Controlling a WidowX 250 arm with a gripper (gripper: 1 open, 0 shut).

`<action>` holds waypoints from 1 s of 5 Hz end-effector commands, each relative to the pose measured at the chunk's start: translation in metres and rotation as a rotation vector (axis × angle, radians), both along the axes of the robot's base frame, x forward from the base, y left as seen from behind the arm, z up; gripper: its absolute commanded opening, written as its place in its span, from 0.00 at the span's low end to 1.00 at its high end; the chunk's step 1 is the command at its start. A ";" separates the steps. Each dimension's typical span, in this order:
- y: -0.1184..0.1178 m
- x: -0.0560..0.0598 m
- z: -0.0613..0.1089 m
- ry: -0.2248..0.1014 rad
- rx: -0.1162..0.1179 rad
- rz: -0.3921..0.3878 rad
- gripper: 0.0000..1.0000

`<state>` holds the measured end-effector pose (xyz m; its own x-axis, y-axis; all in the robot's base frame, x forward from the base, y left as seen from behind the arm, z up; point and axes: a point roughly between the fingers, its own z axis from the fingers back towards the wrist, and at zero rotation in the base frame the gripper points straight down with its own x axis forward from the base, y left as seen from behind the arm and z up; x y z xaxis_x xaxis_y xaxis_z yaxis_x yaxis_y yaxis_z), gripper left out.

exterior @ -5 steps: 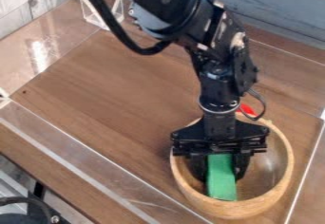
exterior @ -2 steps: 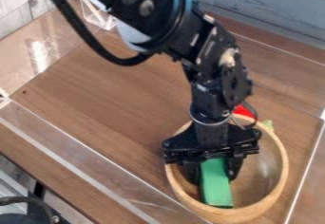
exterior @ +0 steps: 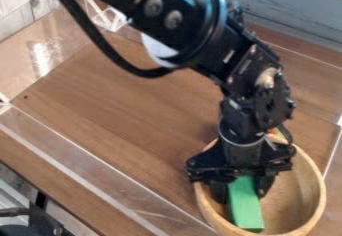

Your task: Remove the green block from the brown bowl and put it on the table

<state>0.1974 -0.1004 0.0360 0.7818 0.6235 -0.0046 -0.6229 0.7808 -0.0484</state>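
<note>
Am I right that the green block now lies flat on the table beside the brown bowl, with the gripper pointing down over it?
Not quite. The green block is still inside the brown bowl, not on the table. The camera view shows this. The gripper does point down over it.

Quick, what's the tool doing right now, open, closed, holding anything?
Tool: jaws open, straddling the green block in the brown bowl; whether it grips the block cannot be told.
</note>
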 end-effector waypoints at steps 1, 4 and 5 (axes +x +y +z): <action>0.009 0.011 0.014 -0.050 0.009 0.049 0.00; -0.002 -0.006 0.031 -0.041 0.040 0.157 0.00; -0.007 -0.009 0.025 -0.029 0.036 0.251 0.00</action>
